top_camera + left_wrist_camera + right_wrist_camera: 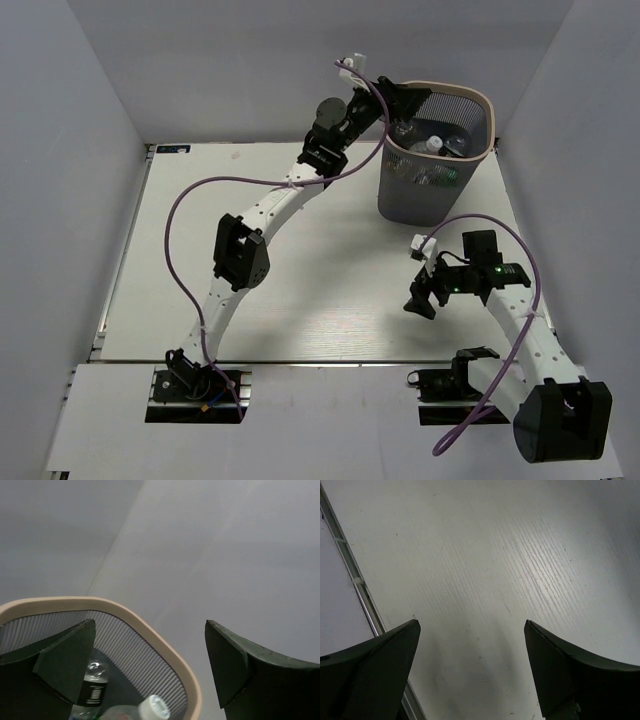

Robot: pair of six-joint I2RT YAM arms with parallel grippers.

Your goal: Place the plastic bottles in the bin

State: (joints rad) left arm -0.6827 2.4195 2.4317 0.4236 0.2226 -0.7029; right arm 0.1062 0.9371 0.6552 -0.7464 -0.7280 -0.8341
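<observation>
The dark grey mesh bin (432,190) with a beige rim stands at the back right of the table. Several plastic bottles (432,146) lie inside it. My left gripper (398,98) is open and empty, held over the bin's back-left rim. In the left wrist view the beige rim (150,630) curves below the left gripper (150,640), and a clear bottle with a dark label (92,682) and a white-capped bottle (150,709) lie inside. My right gripper (420,300) is open and empty, low over bare table (485,570) in front of the bin.
The white table (300,300) has grey enclosure walls on three sides. A metal rail (355,585) runs along the table's edge in the right wrist view. Purple cables loop from both arms.
</observation>
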